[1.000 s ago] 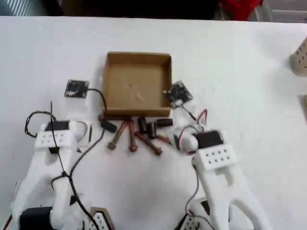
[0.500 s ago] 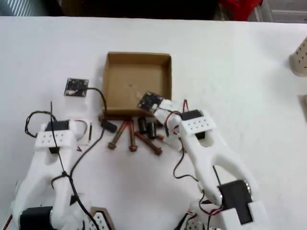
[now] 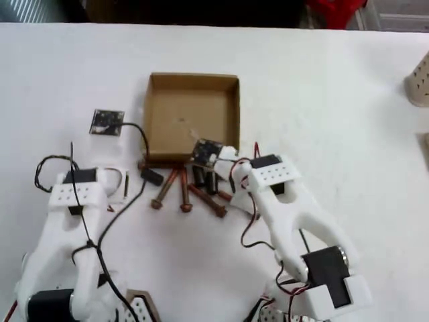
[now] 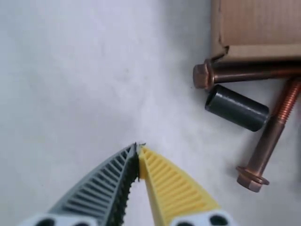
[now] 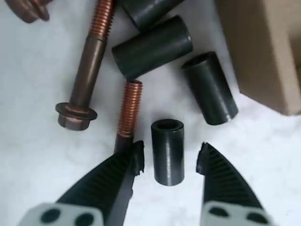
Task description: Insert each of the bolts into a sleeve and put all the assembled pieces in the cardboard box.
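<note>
Several copper bolts (image 3: 184,193) and black sleeves (image 3: 200,176) lie loose in front of the cardboard box (image 3: 193,117). My right gripper (image 5: 169,157) is open low over this pile, with one upright-looking black sleeve (image 5: 168,151) between its fingers, untouched. Other sleeves (image 5: 151,47) and two bolts (image 5: 94,61) lie just beyond it, beside the box corner (image 5: 263,52). My left gripper (image 4: 138,149) is shut on nothing over bare table, left of the pile. Ahead of it lie a black sleeve (image 4: 236,108) and two bolts (image 4: 270,136) by the box (image 4: 256,23).
A small dark circuit board (image 3: 107,123) with a black cable, my left wrist camera, is held above the table left of the box. A pale perforated object (image 3: 420,80) stands at the table's far right edge. Open white tabletop stretches behind and to the right of the box.
My right arm swung from the right side leftward to the sleeves near the box's front edge, then settled closer over them. The left arm stayed still.
</note>
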Robot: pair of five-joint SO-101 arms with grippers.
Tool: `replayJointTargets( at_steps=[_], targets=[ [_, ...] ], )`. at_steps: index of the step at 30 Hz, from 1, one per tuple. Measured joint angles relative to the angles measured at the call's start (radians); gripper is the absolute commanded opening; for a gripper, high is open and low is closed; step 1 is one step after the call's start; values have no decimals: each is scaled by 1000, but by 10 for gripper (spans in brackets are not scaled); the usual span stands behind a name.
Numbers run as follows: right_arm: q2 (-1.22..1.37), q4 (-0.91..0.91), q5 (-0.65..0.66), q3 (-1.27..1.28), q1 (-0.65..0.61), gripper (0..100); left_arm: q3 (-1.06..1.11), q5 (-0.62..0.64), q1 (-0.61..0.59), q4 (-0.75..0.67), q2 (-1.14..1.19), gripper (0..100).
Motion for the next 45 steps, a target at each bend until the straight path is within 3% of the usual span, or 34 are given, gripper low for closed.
replayJointTargets(
  at_steps=[6, 20, 26, 31, 39, 43, 45],
  targets=[
    [2, -37, 3, 5, 3, 91, 0, 0, 0, 0, 0, 24],
    [61, -35, 6, -14, 20, 94, 14, 0, 0, -3, 0, 24],
    [61, -26, 8, -14, 20, 190, 14, 0, 0, -3, 0, 24],
    [61, -26, 9, -14, 20, 130, 14, 0, 0, -3, 0, 24],
    [61, -35, 9, -14, 29, 122, 14, 0, 0, -3, 0, 24],
    [61, -35, 9, -14, 29, 9, 14, 0, 0, -3, 0, 24],
    [61, -35, 8, -15, 35, 24, 15, 0, 0, -3, 0, 24]
  ],
)
